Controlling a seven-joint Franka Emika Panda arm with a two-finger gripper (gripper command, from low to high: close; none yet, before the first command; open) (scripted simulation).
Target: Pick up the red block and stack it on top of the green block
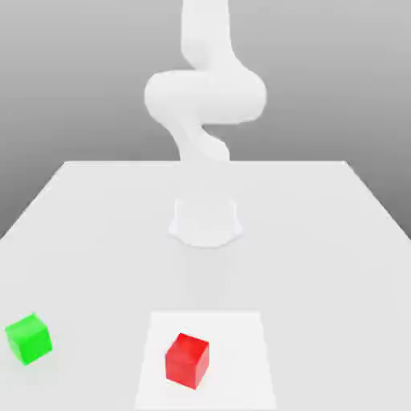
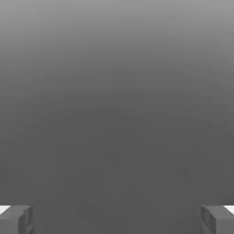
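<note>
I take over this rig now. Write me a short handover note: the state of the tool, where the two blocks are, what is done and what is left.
Tool: open, fingers wide apart, nothing between them.
Red block: resting on the table, near the front edge, on a slightly brighter square patch, about the middle of the exterior view.
Green block: on the table too, toward the exterior view's left of the red block, well apart from it.
Done: nothing yet; neither block is held or stacked.
Left: reach the red block, grasp it, lift it, carry it over the green block, set it on top and release.
</note>
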